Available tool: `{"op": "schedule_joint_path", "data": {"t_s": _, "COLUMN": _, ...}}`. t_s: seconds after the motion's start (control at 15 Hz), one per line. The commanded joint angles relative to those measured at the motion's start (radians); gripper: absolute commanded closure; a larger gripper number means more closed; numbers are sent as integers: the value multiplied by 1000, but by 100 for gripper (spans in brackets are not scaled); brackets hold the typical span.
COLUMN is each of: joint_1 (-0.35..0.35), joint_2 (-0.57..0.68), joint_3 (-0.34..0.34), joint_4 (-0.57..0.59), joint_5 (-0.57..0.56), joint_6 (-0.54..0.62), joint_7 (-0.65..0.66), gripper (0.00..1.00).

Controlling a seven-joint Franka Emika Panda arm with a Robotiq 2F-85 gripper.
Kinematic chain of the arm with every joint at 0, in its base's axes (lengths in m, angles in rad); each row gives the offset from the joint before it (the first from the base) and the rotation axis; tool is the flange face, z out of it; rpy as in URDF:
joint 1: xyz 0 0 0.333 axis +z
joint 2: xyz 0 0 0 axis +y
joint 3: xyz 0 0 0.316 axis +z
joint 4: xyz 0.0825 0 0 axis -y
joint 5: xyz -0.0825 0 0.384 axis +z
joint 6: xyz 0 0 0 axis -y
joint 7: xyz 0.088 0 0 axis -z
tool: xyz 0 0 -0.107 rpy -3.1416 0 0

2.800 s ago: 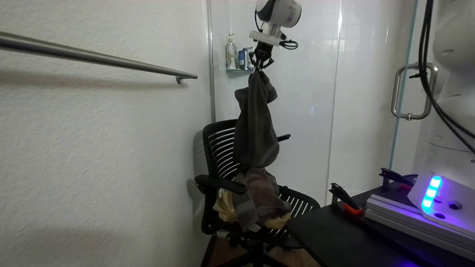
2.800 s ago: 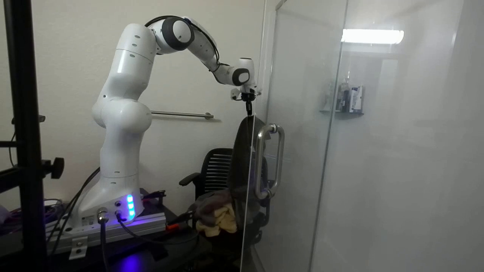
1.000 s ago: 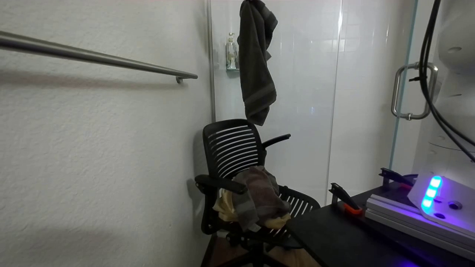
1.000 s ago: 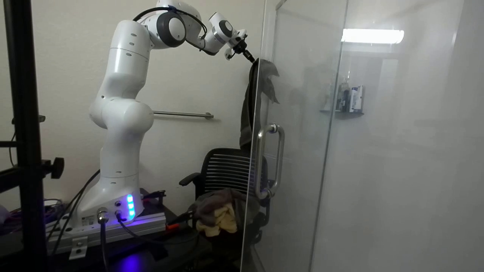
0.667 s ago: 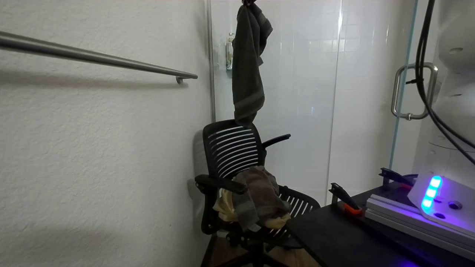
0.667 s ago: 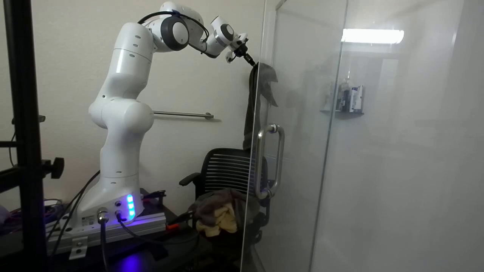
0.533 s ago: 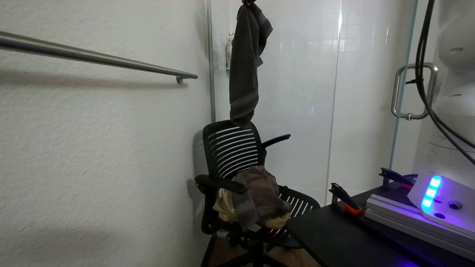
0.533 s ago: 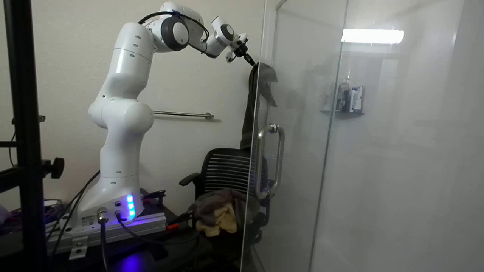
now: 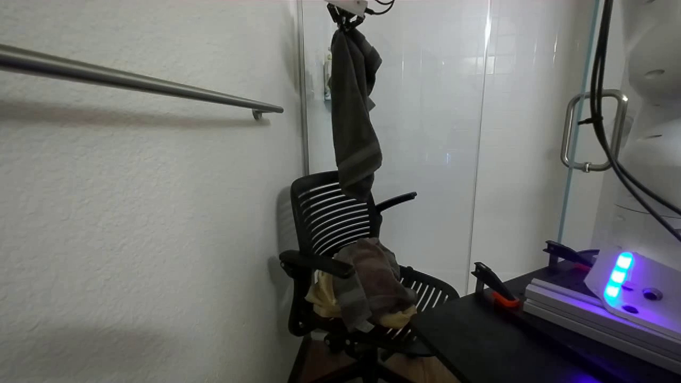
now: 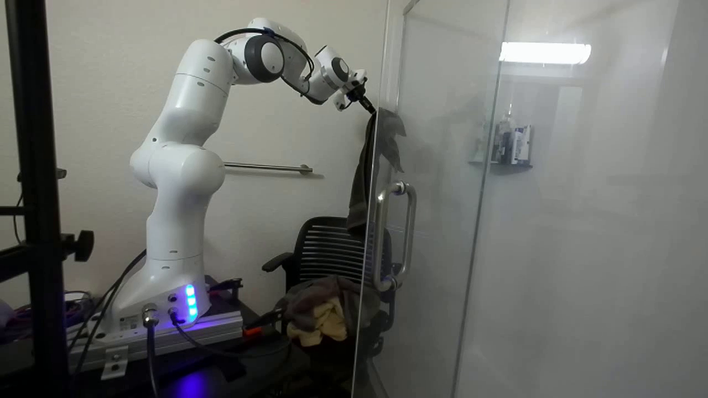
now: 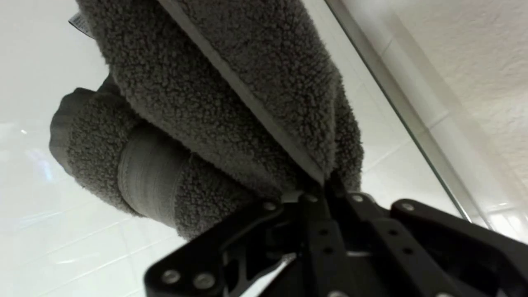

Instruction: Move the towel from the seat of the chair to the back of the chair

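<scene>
While the towel [image 9: 355, 117] hung in the air, long and loosely folded, its lower end sat in front of the top edge of the chair back [image 9: 332, 219] in both exterior views; whether the two touched could not be told. The claw [image 11: 324, 189] was clamped on the towel's gathered upper end, which left a shorter flap beside the main fall. The step in hand looked to be the draping, with the lift off the seat [image 9: 435, 291] done and the laying-on yet to come. To do it well, the towel wanted to cross the chair back near the middle of its top edge, and the claw then to pass over and sink, so that it lay on both sides before release. Letting go too soon would likely have sent it sliding down onto the pile [image 9: 376, 276] of grey, brownish and yellow cloth on the seat. A slow pace seemed best, since so limp a thing would probably swing. The arm [image 10: 180, 171] leaned out from the bench [image 9: 473, 338] with its end tilted, and in an exterior view the glass [image 10: 426, 309] crossed part of the towel, the gap between them hard to judge, so that side called for care. The bar [image 9: 133, 77] stood apart from the towel.
</scene>
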Motion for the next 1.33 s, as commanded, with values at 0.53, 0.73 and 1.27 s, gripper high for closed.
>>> {"op": "schedule_joint_path", "data": {"t_s": 0.53, "joint_1": 11, "joint_2": 184, "joint_3": -59, "joint_4": 357, "joint_5": -121, "joint_6": 157, "joint_7": 102, "gripper": 98}}
{"op": "schedule_joint_path", "data": {"t_s": 0.73, "joint_1": -1, "joint_2": 188, "joint_3": -46, "joint_4": 266, "joint_5": -98, "joint_6": 220, "joint_7": 146, "gripper": 98}}
{"op": "schedule_joint_path", "data": {"t_s": 1.27, "joint_1": 3, "joint_2": 231, "joint_3": -39, "joint_4": 97, "joint_5": -96, "joint_6": 370, "joint_7": 237, "gripper": 98}}
